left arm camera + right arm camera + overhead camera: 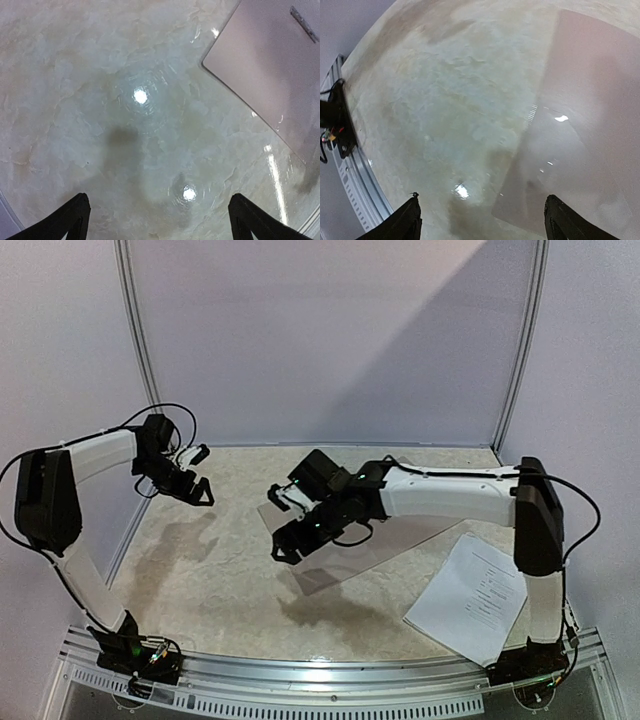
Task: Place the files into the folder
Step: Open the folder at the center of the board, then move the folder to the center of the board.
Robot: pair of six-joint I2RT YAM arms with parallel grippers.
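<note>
The folder (390, 545) lies flat and tan in the middle of the table, partly under my right arm. It also shows in the left wrist view (270, 75), with its silver clip (303, 22), and in the right wrist view (585, 115). The files (470, 595), a stack of white printed sheets, lie at the front right, apart from the folder. My left gripper (203, 472) is open and empty above bare table, left of the folder; its view shows it too (160, 220). My right gripper (278, 523) is open and empty over the folder's left edge, as its view shows (485, 222).
The tabletop (220, 570) is pale marble-patterned. A metal rail (320, 680) runs along the near edge and shows in the right wrist view (355, 170). White walls with metal posts (135, 330) close the back and sides.
</note>
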